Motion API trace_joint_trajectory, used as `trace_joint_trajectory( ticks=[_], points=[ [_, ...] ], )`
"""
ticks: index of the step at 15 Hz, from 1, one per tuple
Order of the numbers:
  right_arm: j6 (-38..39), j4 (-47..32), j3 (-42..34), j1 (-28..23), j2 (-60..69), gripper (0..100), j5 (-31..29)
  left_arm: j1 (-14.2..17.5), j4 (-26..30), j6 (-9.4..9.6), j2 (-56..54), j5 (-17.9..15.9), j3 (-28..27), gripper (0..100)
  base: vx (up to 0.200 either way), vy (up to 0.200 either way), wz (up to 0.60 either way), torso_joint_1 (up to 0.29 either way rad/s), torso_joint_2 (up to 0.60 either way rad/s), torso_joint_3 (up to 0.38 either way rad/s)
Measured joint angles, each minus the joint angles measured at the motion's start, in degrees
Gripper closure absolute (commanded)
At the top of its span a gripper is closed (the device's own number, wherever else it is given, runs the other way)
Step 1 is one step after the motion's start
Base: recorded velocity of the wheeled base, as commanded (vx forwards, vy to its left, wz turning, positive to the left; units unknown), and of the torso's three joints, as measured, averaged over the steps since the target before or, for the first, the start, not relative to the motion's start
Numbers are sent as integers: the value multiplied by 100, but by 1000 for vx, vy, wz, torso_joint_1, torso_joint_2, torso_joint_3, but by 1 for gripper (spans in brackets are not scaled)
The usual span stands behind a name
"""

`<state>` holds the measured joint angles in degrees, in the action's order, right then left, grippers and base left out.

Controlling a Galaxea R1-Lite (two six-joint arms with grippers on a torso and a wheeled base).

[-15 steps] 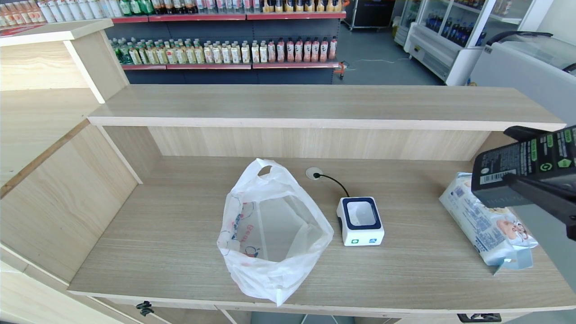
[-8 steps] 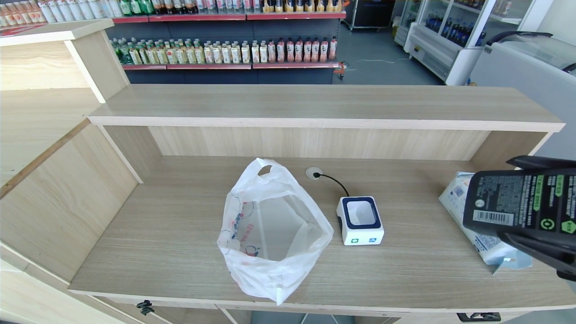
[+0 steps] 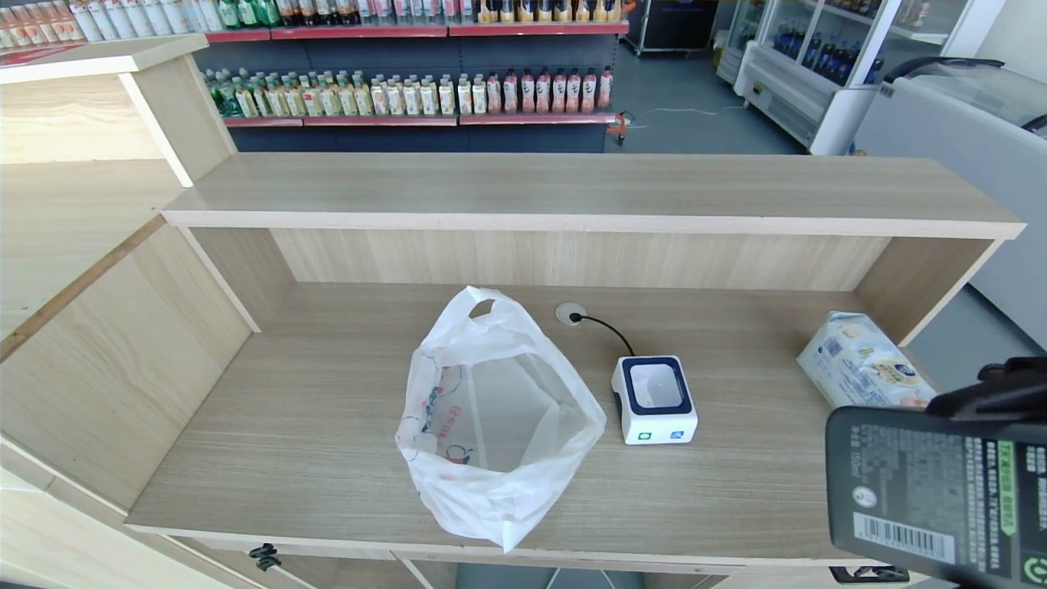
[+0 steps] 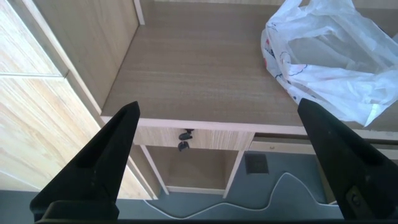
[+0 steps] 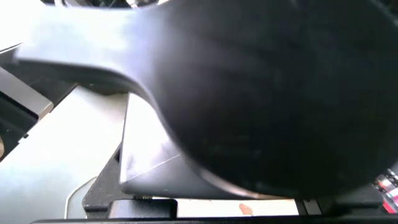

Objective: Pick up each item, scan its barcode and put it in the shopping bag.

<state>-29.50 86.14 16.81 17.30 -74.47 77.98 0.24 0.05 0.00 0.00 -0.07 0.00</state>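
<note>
A black packet (image 3: 941, 499) with a white barcode label hangs at the lower right of the head view, in front of the counter's right end. My right gripper (image 3: 1004, 406) is shut on it, one dark finger showing above its top edge. In the right wrist view the black packet (image 5: 249, 93) sits close against the camera. The white shopping bag (image 3: 491, 417) stands open mid-counter, with the white barcode scanner (image 3: 654, 399) just to its right. My left gripper (image 4: 217, 174) is open and holds nothing, low by the counter's front edge, left of the shopping bag (image 4: 329, 62).
A pale soft packet (image 3: 863, 364) lies at the counter's right end. The wooden counter (image 3: 327, 425) has a raised back ledge and side walls. The scanner's cable runs to a hole (image 3: 570, 314) behind it. A drawer key (image 4: 183, 140) hangs below the front edge.
My right gripper has carried the black packet toward the front, uncovering the pale packet behind it. The bag and scanner have stayed put.
</note>
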Motion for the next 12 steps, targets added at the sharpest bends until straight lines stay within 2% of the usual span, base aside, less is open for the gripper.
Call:
trace_joint_trajectory(
  ticks=[5,7,9,12],
  points=[
    [-148,-906,722,161,-193,100,191,-2,0,0,0,0,0,0,0,0,0,0,0,0],
    [-240,-931,852,257,-188,100,243,2,0,0,0,0,0,0,0,0,0,0,0,0],
    [-706,-1109,901,566,-199,100,380,2,2,0,0,0,0,0,0,0,0,0,0,0],
    [-791,-1542,978,972,-168,100,421,0,0,0,0,0,0,0,0,0,0,0,0,0]
  ],
)
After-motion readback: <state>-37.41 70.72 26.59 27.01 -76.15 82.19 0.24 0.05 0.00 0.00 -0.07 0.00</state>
